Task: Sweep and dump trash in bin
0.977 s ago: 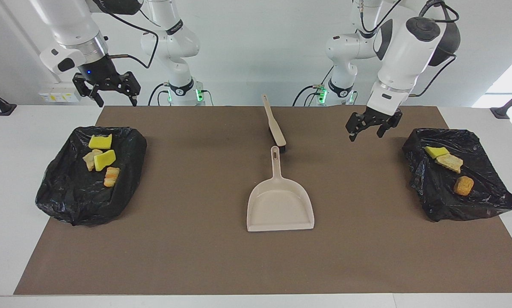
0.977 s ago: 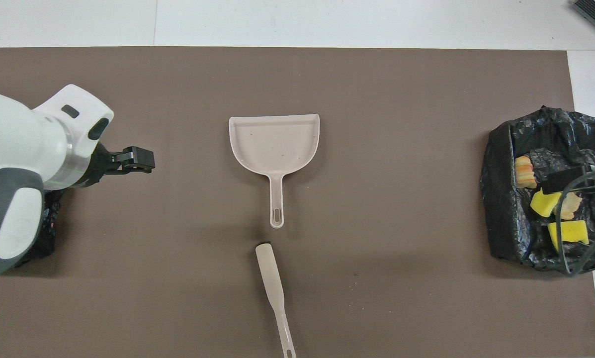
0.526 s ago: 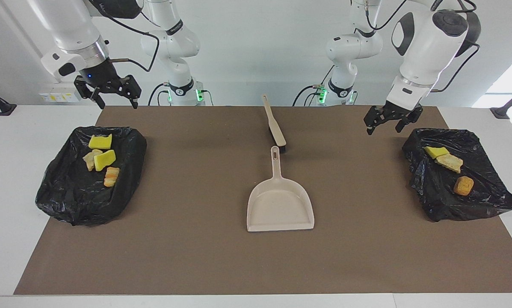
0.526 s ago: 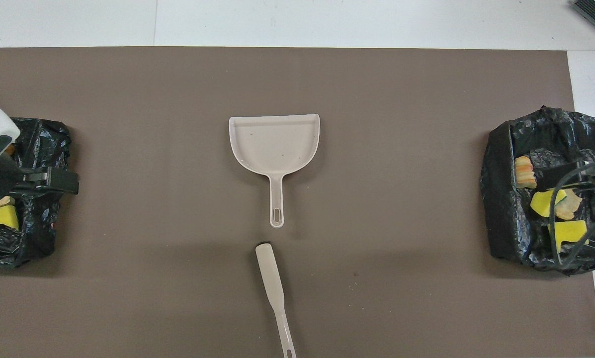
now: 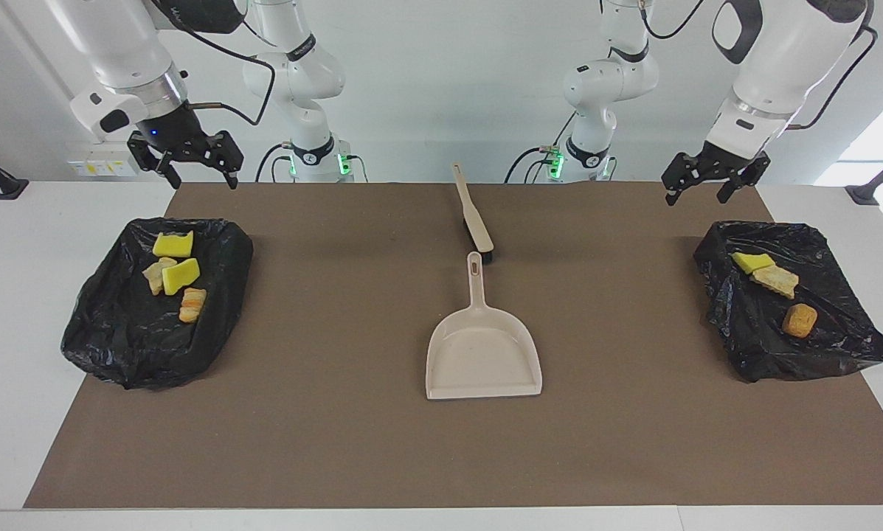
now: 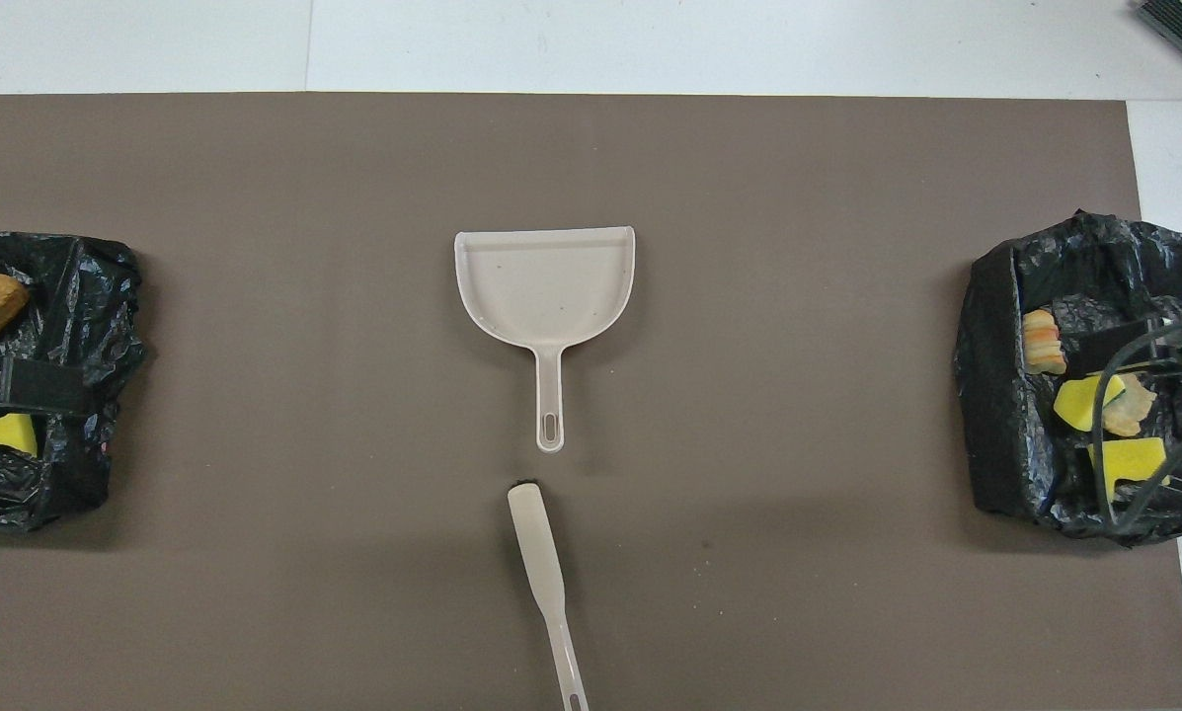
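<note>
Both grippers empty, jaws spread — left gripper (image 5: 710,183), right gripper (image 5: 184,161) raised. Trash (image 5: 174,274) lies in both bag-lined bins (image 5: 116,332); mat (image 5: 338,442) apparently clean. Best simply park arms clear.

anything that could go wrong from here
Little left to sweep: the trash already lies in the two bags, and the dustpan is empty. The crumpled bags have low, loose walls, so a descending arm could snag one. The brush lies close to the dustpan handle, so grabbing one may nudge the other.

One camera faces the robots from high across the table; another looks steeply down, sharing the mat (image 5: 338,332).
</note>
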You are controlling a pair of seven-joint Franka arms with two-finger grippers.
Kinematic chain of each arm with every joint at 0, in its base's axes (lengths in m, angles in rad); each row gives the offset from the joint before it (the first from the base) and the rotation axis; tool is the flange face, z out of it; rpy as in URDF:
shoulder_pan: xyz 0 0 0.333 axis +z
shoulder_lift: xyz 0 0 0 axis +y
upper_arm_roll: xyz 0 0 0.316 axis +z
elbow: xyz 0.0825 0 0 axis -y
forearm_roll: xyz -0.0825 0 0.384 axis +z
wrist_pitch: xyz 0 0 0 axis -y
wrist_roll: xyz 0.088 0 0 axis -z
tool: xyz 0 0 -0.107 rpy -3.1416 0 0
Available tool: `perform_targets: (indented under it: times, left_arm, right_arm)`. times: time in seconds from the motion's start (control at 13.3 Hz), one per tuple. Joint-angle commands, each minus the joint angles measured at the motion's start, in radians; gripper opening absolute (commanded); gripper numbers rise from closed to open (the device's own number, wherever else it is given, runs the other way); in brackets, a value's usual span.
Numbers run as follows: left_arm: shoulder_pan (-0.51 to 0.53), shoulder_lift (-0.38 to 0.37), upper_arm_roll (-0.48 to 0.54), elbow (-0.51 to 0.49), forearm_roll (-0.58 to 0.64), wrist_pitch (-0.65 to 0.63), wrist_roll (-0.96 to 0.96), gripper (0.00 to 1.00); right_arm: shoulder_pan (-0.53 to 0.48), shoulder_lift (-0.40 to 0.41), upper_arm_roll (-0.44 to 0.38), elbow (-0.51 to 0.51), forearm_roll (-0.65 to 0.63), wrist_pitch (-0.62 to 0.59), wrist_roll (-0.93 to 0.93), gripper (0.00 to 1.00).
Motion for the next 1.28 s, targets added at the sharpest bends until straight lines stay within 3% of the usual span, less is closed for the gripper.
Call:
perform_targets:
  times: [0.0,1.2]
  left_arm:
    - [0.010,-0.047,0.006,-0.065,-0.012,0.029,0.035,1.00]
    - [-0.020,-0.037,0.065,-0.053,-0.012,0.035,0.030,1.00]
  right_arm:
    - [-0.005,0.003,0.003,0.004,0.018,0.009,0.016,1.00]
    - [-0.005,0.002,0.003,0.003,0.018,0.000,0.016,1.00]
